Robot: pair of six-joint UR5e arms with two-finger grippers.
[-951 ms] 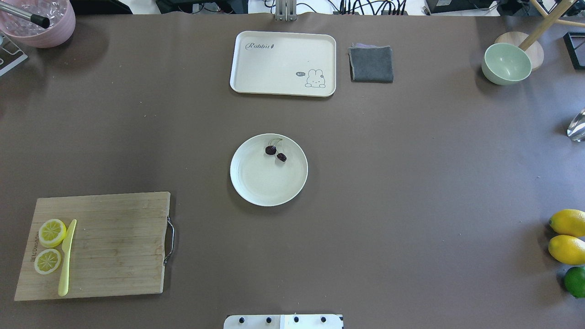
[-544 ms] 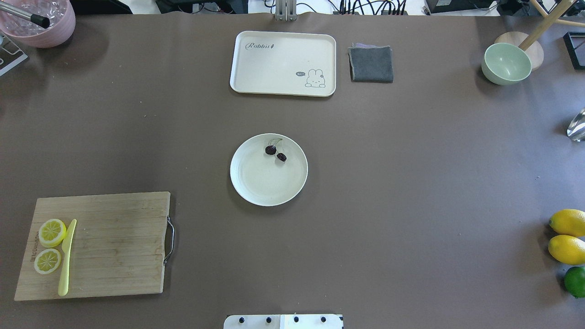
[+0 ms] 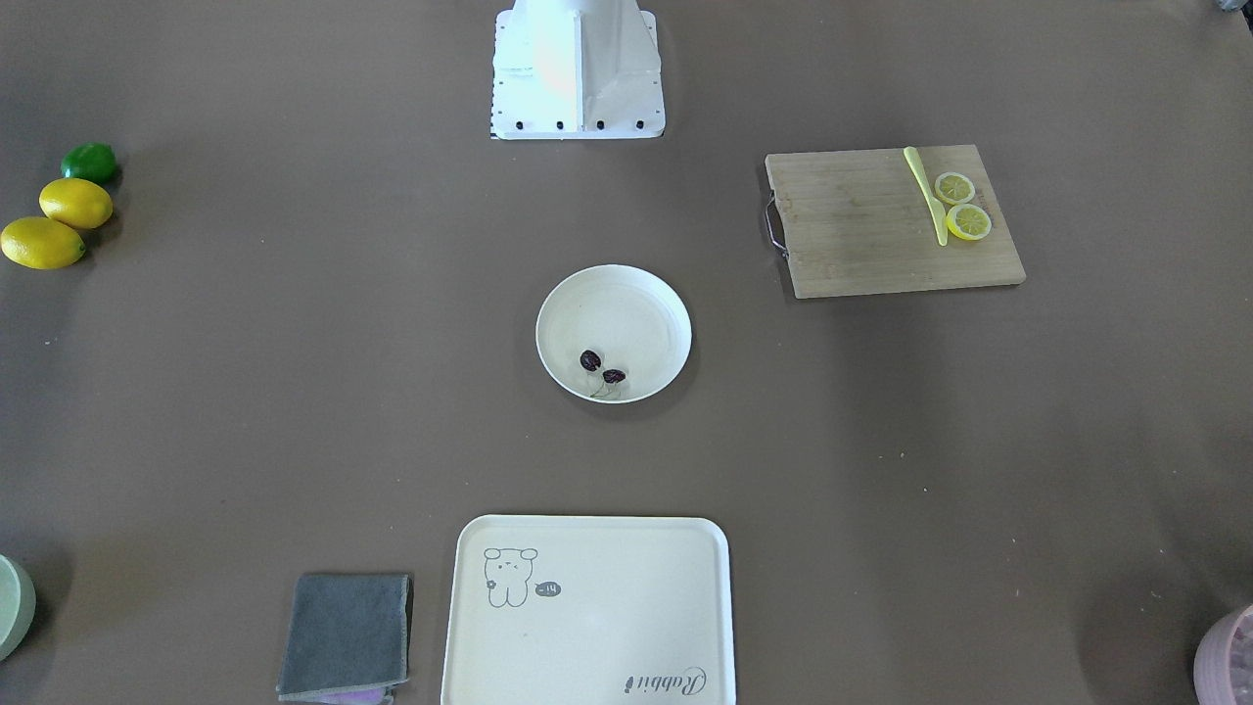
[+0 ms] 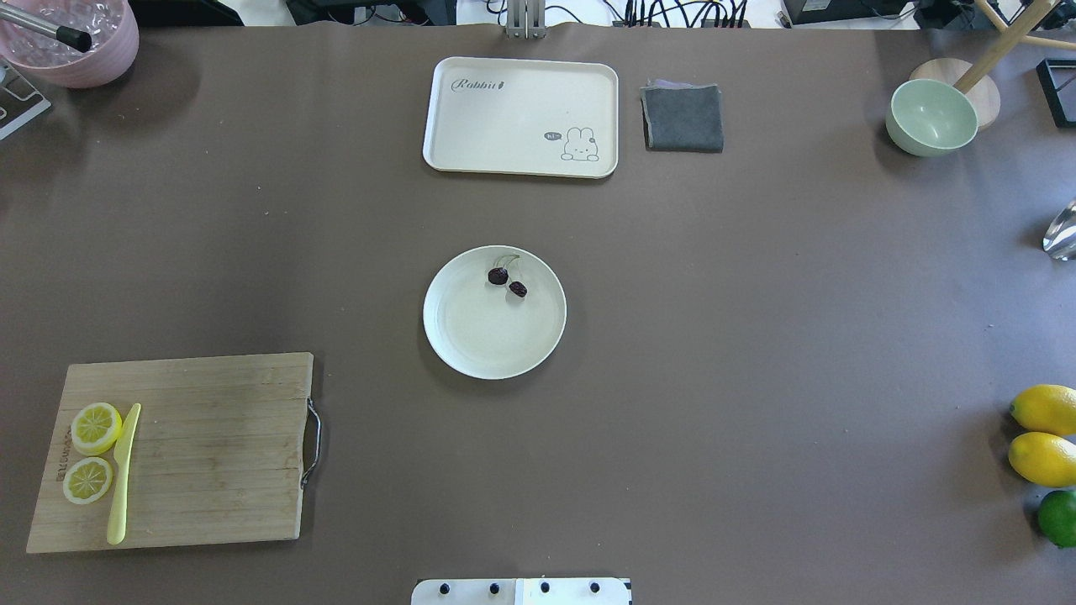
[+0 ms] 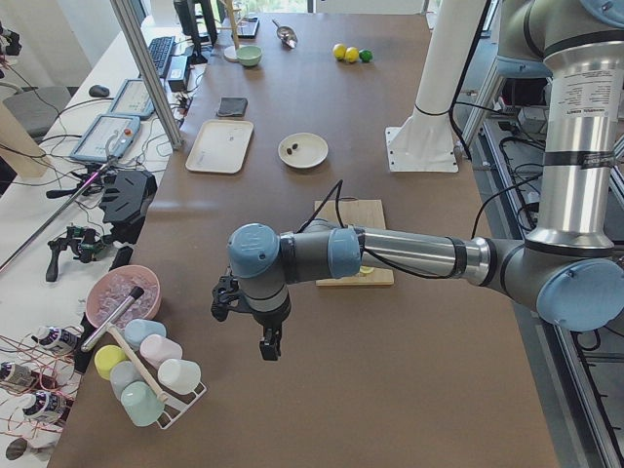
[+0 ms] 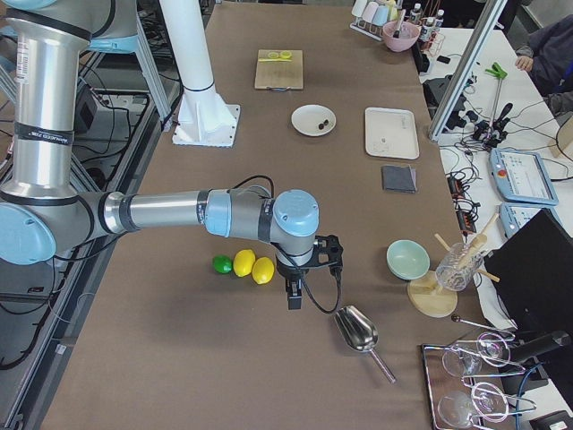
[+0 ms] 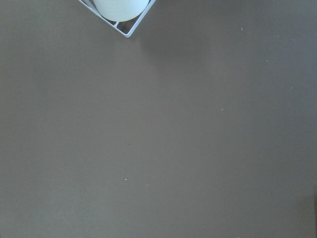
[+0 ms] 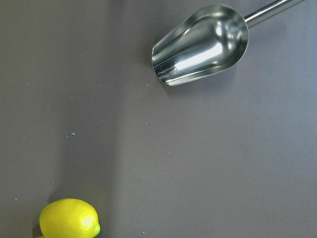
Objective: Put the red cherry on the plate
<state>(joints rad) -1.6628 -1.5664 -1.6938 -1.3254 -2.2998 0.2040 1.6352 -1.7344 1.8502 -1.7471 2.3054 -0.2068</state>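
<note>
Red cherry [image 4: 498, 276] on plate [image 4: 487, 336] (robot's far side).

Long brown table [image 4: 756, 336] fills the middle, evenly lit, only soft shadows on it. White bench [image 5: 34, 210] runs along the operators' side, cables strewn across. Aluminium post [image 5: 146, 68] rises at the table's edge. Grey floor [image 5: 597, 429] opposite.

Plate [image 4: 471, 349], tray [image 4: 504, 118], board [image 4: 210, 454] on table [image 4: 756, 336]
</note>
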